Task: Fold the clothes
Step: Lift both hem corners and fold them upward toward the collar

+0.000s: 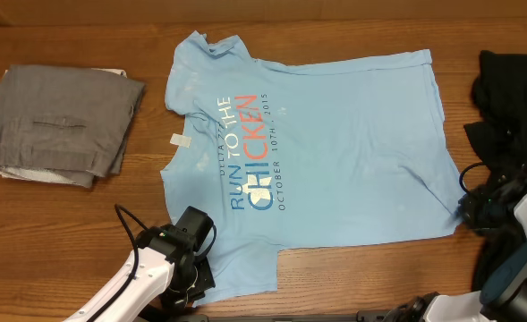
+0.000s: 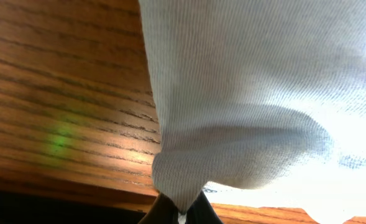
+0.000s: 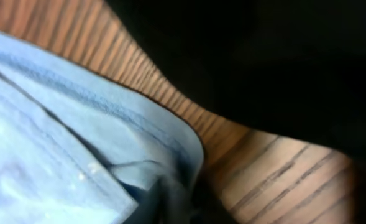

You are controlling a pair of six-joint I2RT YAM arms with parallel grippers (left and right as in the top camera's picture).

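Left hand [image 2: 181, 215] clenched on the near sleeve edge of the light blue T-shirt [image 1: 335, 143]. Right hand [image 1: 471, 211] at the hem corner, seemingly pinching it; wrist view dark, blurred. T-shirt spread flat, print up, mid-surface [image 1: 66, 241]. Beyond: grey folded garment [image 1: 62, 125] left, black cloth [image 1: 514, 85] right.

Overhead is fine for you: even light from above, sharp, print readable, only thin soft shadows along the T-shirt [image 1: 352, 152] edges and a mild sheen on the table [image 1: 84, 36] wood. The black pile [image 1: 514, 80] at the right crushes to no detail. In the left wrist view you get the fabric blown out to white at lower right, the weave sharp mid-frame, and a green light spot [image 2: 59, 138] on the wood. Right wrist is dim and soft all over, its upper right near black.
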